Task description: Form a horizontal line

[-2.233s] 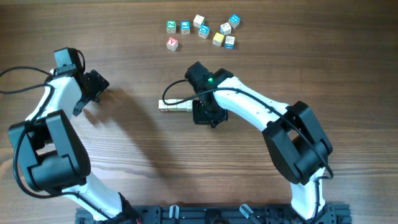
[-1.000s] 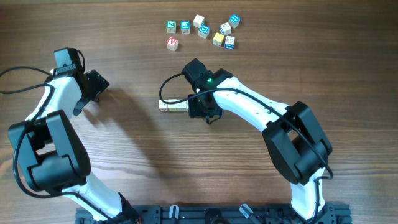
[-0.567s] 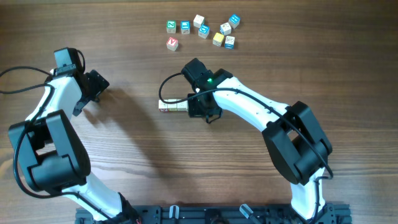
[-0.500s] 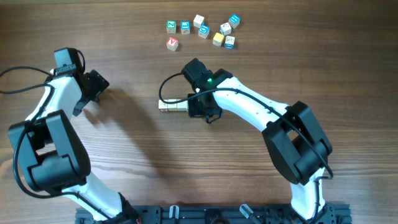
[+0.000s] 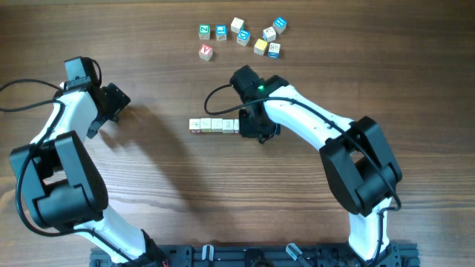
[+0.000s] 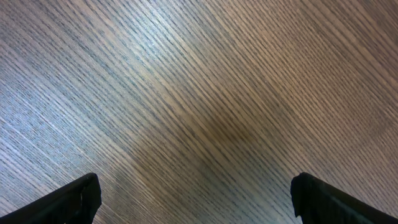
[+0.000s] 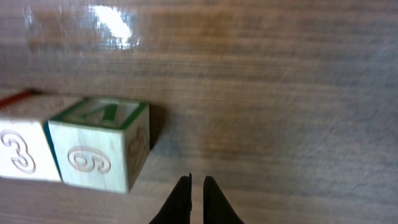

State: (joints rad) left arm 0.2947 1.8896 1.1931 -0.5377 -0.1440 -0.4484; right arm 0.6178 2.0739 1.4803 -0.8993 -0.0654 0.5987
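The horizontal line (image 5: 215, 125) is a short straight row of cream-white letter cubes set edge to edge at the table's middle. My right gripper (image 5: 254, 127) sits just right of the row's right end, shut and empty. In the right wrist view its fingertips (image 7: 196, 199) are closed together on bare wood. The row's end cube (image 7: 99, 152), with a green top and a carved 6, lies to their left, apart from them. A cube with a carved 3 (image 7: 22, 155) adjoins it. My left gripper (image 5: 111, 104) is open and empty over bare wood (image 6: 199, 199) at the far left.
Several loose cubes with blue, green, red and yellow faces (image 5: 241, 33) lie in a cluster at the table's far edge. The right arm's cable (image 5: 217, 93) loops above the row.
My right gripper has drawn back to the right, off the row, uncovering the row's right-end cubes. The row now reads longer. The left arm has not moved.
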